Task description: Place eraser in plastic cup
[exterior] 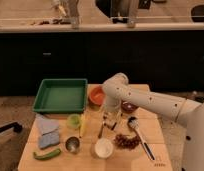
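The counter [160, 144] is matt wood, the cup [74, 120] translucent plastic. The gripper [111, 121], mid-counter, ends a glossy white arm [155, 102].

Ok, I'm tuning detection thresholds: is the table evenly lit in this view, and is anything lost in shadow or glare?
Camera view: the table is warmly lit, the cabinets behind nearly black. The gripper, open, low over the table right of the plastic cup, shades the spot beneath it. No strong glare.
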Motion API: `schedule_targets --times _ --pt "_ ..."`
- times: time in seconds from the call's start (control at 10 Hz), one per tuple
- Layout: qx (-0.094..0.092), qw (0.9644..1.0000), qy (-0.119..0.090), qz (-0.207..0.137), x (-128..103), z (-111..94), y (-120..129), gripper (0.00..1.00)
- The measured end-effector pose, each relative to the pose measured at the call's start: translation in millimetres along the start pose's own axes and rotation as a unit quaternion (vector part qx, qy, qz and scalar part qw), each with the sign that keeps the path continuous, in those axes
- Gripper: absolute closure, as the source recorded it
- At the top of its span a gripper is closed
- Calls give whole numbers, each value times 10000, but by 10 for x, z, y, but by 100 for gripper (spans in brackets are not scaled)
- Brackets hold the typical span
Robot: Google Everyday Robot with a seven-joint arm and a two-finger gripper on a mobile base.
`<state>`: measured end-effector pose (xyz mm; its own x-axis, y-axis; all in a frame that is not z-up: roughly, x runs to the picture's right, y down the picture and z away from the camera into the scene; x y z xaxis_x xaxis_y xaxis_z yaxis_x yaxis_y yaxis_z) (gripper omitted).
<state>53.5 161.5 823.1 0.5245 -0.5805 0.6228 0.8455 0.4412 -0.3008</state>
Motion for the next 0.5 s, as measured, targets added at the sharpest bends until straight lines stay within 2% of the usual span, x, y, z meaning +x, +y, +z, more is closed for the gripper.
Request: schedule_targets --times 0.5 --pt "-214 9997 -96 -105 -2 115 24 20"
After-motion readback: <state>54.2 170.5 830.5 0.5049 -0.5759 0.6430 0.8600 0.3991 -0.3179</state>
